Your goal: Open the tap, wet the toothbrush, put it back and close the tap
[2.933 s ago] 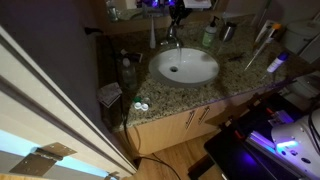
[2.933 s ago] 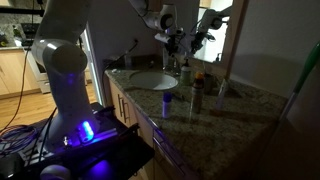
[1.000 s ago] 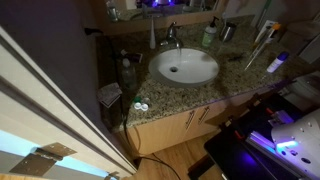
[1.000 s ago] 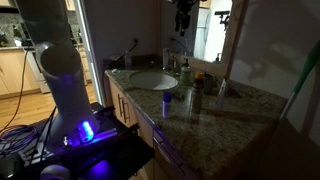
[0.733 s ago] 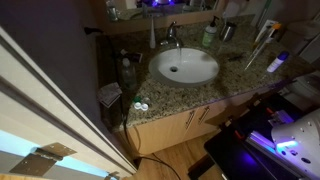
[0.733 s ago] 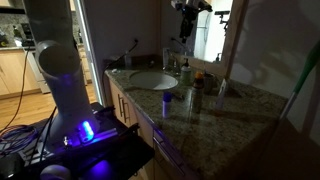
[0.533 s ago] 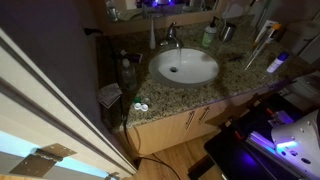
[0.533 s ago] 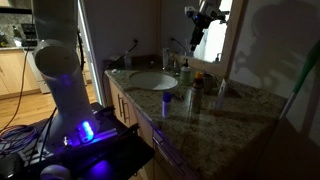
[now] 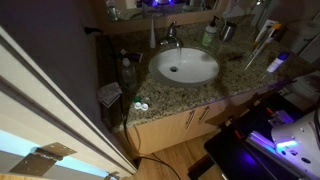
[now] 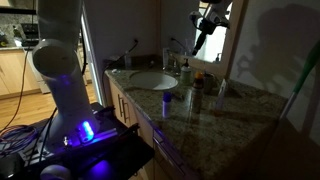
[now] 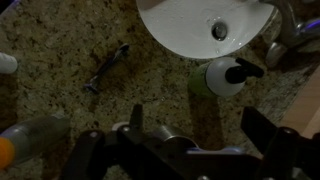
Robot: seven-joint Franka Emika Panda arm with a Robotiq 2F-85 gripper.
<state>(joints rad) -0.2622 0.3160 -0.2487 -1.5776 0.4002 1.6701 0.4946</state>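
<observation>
The chrome tap [image 9: 172, 38] stands behind the white oval basin [image 9: 185, 67], and water runs into it. In the wrist view the tap [image 11: 287, 30] is at the right edge, beside the basin [image 11: 190, 25]. A slim white stick that may be the toothbrush [image 9: 259, 44] leans upright to the right of the basin. My gripper [image 10: 197, 45] hangs high over the counter, right of the basin. Seen from the wrist, the gripper [image 11: 200, 122] is open and empty, above the granite near a green pump bottle [image 11: 225, 77].
A slim dark object [image 11: 107, 67] lies on the granite counter [image 9: 235, 80]. A bottle with an orange end [image 11: 30, 137] lies at the lower left of the wrist view. Bottles [image 9: 125, 72] stand left of the basin. A mirror [image 10: 215, 40] backs the counter.
The arm has swung from above the tap to the right, over the counter beside the basin. The jaws opened wider and are empty.
</observation>
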